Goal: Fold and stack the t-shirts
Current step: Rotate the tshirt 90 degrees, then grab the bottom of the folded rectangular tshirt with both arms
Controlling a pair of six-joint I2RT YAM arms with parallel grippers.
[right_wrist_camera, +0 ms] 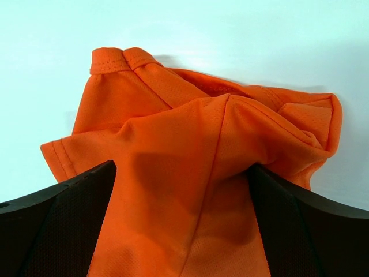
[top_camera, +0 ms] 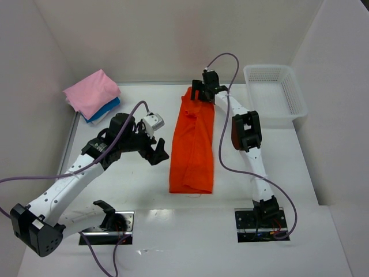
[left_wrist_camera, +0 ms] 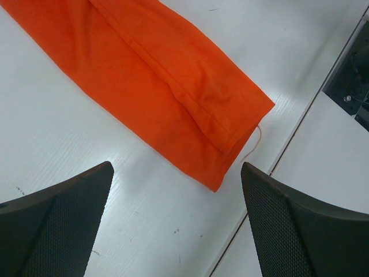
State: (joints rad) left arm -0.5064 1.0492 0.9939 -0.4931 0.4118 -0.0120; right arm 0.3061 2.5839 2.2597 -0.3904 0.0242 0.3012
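**Far left, back corner of the bench (top_camera: 132, 190).** Pink t-shirt (top_camera: 92, 92), folded, lying on top of the blue t-shirt (top_camera: 106, 109), which is also folded. I count this as the stack already begun.

**Left of centre.** Left gripper (top_camera: 157, 153), jaws spread wide, holding nothing. It hovers above bare bench just beside the orange strip's near half.

**Centre.** Orange t-shirt (top_camera: 192, 144), doubled lengthwise into a long strip running from near edge to far.
- Thin, light, limp knit; I expect it to sag and slide on itself when lifted.
- The near hem is square, with a loose thread (left_wrist_camera: 253, 144) trailing from it.
- The two near corners look like the best hold, pinching all layers together, for carrying that end up over the far end.

**Centre, far end.** Right gripper (top_camera: 199, 95), jaws apart and straddling the bunched collar and sleeve cloth. The cloth sits between the fingers (right_wrist_camera: 57, 231), not pinched as far as I can judge.

**Far right.** White mesh basket (top_camera: 267, 67), well apart from the shirts.
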